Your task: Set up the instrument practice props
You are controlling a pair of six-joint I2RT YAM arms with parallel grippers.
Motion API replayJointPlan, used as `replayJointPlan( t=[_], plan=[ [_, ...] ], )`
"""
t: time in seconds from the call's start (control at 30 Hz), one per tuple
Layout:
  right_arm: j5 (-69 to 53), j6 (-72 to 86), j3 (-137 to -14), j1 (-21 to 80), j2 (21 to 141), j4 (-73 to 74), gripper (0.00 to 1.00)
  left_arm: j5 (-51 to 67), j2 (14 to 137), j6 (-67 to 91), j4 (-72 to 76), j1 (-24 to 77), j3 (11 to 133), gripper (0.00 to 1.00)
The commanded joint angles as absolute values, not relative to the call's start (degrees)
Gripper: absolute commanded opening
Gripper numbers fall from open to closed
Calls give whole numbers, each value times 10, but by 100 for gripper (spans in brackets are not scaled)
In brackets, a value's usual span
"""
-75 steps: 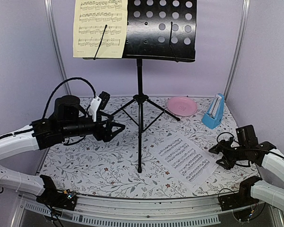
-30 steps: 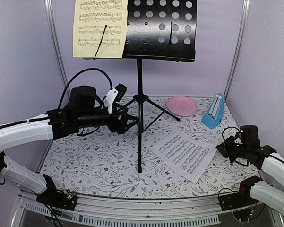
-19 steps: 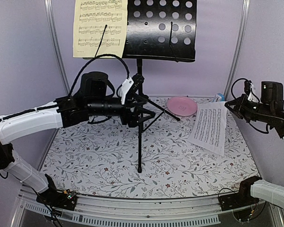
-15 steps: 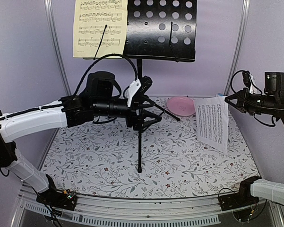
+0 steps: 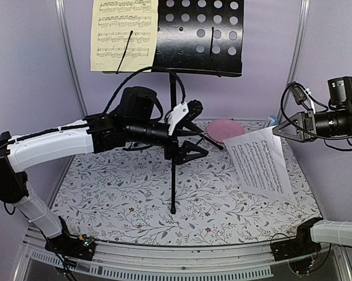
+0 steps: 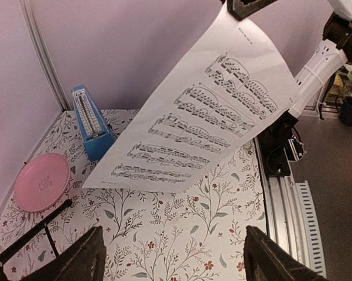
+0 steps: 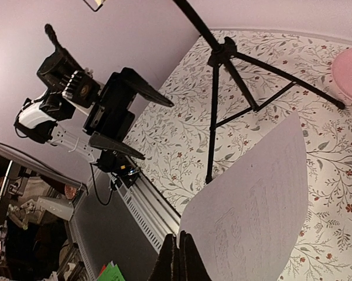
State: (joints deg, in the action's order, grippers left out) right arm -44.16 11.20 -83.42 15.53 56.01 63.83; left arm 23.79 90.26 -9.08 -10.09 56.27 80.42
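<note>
Lilac walls close round the flower-patterned bench (image 5: 123,199). At its middle rises the black music stand (image 5: 181,55), tripod feet on the bench, with the pale-yellow sheet (image 5: 124,35) propped at the left of its desk. The left claw (image 5: 199,130), jaws wide and holding nothing, has reached further right than a second ago and is now near the stand's pole. The white sheet (image 5: 262,164), which lay flat on the bench then, now hangs in the air at the right, its top corner pinched in the tightly closed right claw (image 5: 278,130). Only staves of notes show on it, no legible words. Behind it sit the pink plate (image 5: 219,126) and the blue metronome (image 6: 91,120), which the sheet mostly hides from above.
</note>
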Motion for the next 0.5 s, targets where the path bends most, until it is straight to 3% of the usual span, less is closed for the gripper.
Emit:
replayJointPlan(
  t=[0.0,0.23,0.47],
  plan=[
    [-523,74,-854,187,568,684,0,266,926,-127,-130,575,837,82],
    [-521,68,-896,290,616,697,0,278,967,-150,-144,589,870,81],
    [-484,38,-978,370,690,725,0,265,969,-163,-155,605,852,63]
  ],
)
